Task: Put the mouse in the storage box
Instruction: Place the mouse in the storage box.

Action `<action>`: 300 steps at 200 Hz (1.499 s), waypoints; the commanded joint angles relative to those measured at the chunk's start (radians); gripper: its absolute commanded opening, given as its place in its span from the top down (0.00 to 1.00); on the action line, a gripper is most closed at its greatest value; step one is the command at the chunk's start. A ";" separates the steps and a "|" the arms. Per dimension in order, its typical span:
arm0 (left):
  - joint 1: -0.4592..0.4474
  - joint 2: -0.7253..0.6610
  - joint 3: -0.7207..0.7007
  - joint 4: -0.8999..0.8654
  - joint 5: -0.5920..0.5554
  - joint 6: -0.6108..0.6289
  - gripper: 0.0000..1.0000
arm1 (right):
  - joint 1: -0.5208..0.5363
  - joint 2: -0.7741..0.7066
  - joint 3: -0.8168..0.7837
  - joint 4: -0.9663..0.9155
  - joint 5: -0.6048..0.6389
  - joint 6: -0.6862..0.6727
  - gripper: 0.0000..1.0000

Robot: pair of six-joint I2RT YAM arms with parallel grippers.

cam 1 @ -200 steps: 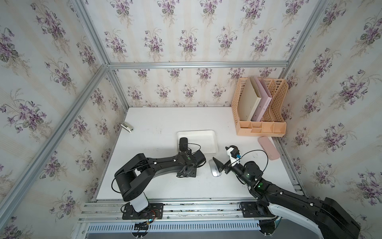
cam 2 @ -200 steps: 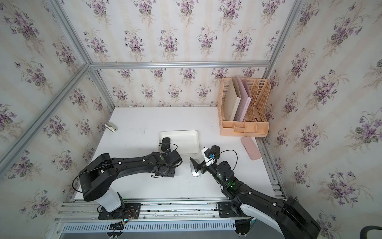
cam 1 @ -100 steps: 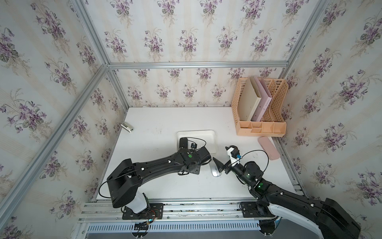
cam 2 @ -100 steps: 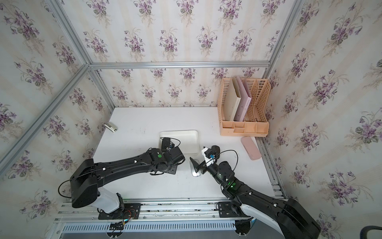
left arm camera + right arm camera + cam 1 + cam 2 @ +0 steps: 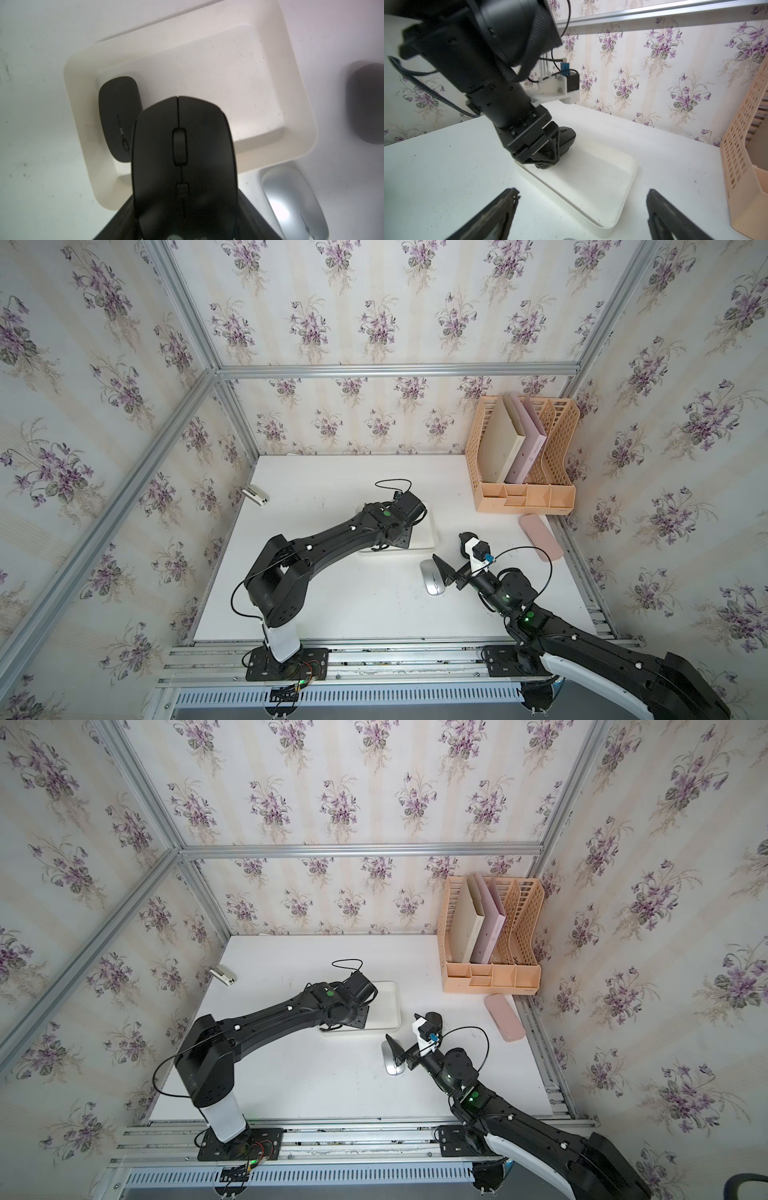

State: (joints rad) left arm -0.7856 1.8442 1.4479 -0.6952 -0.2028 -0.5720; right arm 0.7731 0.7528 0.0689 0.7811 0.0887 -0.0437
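Observation:
A black mouse is clamped in my shut left gripper and hangs tilted over the near-left part of the storage box, a shallow white tray. In both top views the left wrist covers most of the storage box. A second, flat black mouse lies inside the box by one end wall. A silver mouse rests on the table in front of the box. My right gripper stands wide open beside the silver mouse, holding nothing.
A peach lattice file organiser with folders stands at the back right. A slim pink case lies in front of it near the table's right edge. A small white object sits at the left edge.
My left arm has swung back and to the right, carrying the black mouse from in front of the box to over it. The right arm has moved only slightly.

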 commanded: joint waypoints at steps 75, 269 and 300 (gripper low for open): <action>0.068 0.240 0.107 0.015 0.010 -0.033 0.39 | 0.001 -0.002 0.005 0.000 0.000 0.016 0.00; -0.052 -0.416 -0.222 0.290 -0.065 0.243 0.12 | 0.002 0.090 0.031 -0.038 0.133 0.086 0.00; -0.047 -0.793 -0.591 0.453 -0.065 0.416 0.10 | 0.003 0.174 0.161 -0.319 0.114 0.248 0.00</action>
State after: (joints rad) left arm -0.8341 1.2343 1.0489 -0.4038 -0.2420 -0.3492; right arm 0.7731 0.8837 0.1570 0.6670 0.1936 0.0593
